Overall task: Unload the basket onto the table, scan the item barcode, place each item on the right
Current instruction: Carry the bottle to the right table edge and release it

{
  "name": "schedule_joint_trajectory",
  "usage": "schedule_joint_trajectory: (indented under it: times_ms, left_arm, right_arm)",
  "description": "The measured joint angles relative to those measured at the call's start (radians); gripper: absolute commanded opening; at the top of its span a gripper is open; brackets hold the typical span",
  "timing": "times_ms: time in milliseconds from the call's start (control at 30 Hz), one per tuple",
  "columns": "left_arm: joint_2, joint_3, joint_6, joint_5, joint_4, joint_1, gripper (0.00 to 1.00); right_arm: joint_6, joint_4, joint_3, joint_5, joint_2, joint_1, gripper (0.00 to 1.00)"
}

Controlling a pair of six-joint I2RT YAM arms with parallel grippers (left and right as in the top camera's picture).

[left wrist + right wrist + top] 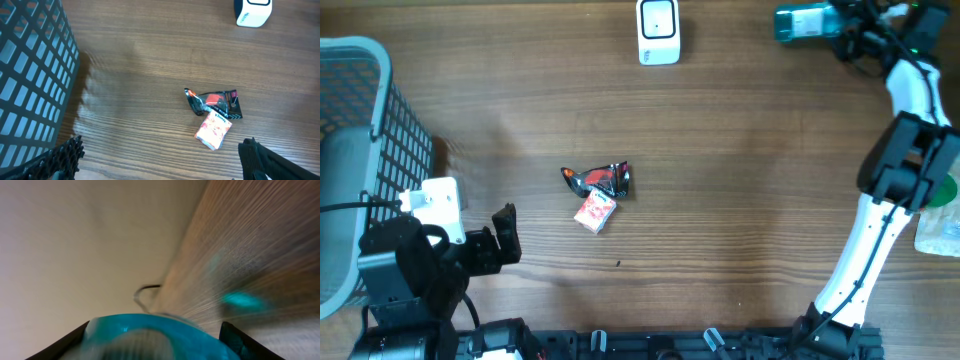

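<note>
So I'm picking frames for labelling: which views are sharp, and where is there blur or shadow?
Overhead: sharp, evenly lit, the packets clearly resolved. Left wrist: also sharp, the basket casting a soft shadow on the table beside it. Right wrist: heavily blurred, wood grain streaked, only a teal object at the bottom edge recognisable.

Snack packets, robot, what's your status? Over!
Left gripper open, empty, near basket. Right gripper holding teal device, far corner. Snack packets lying mid-table, untouched, nothing blocking them.
</note>
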Motion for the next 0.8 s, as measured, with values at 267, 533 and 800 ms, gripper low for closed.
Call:
schedule_joint_trajectory:
  times_ms: [267, 533, 800]
  left_arm:
    - [0.000, 0.000, 0.000, 0.000, 0.000, 0.000, 1.00]
    - [0.000, 0.000, 0.000, 0.000, 0.000, 0.000, 1.00]
    - [0.000, 0.000, 0.000, 0.000, 0.000, 0.000, 1.00]
  right_arm:
    - [-0.275, -0.358, 0.008, 0.225, -0.081, 0.064, 0.12]
    - [-0.463, -0.887, 0.003, 0.870, -0.444, 0.055, 0.26]
    - [-0.478, -1.127, -0.062, 1.417, -0.554, 0.003, 0.29]
